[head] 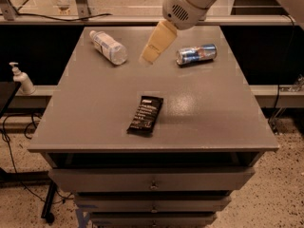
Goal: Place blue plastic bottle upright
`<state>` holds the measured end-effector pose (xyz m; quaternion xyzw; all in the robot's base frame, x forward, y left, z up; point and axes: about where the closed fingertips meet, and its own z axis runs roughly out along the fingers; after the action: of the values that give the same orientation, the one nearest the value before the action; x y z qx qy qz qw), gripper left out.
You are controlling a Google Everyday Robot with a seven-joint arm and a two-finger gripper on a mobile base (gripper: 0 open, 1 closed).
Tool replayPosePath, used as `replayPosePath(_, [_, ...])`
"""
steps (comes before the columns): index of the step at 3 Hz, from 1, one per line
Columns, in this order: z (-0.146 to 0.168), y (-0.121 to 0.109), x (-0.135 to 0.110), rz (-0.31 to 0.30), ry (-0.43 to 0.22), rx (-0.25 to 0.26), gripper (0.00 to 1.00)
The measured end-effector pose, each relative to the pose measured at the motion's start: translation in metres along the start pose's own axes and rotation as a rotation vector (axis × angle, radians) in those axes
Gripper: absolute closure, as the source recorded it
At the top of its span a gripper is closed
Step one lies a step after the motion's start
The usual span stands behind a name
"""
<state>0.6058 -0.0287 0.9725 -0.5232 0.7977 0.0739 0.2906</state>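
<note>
A: While the gripper (pixel 153 50) hangs over the far half of the table (pixel 213 113), where's the bottle (pixel 109 47)?
B: On its side, far-left part of the top, cap pointing to the back-left corner.
A: Gripper vs. bottle?
B: Just right of it, apart, btw. bottle and can (pixel 196 54).
A: Open or closed?
B: Can't tell from this angle.
A: Anything else up there?
B: Can's on its side, far right. Dark bar (pixel 146 115) lies mid-table, nearer the front.
</note>
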Motion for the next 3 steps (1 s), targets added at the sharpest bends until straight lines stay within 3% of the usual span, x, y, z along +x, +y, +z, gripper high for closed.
replayPosePath(1, [0.000, 0.000, 0.000, 0.000, 0.000, 0.000, 0.00])
replayPosePath(2, [0.008, -0.008, -0.009, 0.032, -0.040, 0.002, 0.00])
replayPosePath(3, [0.038, -0.033, -0.038, 0.084, -0.093, 0.016, 0.00])
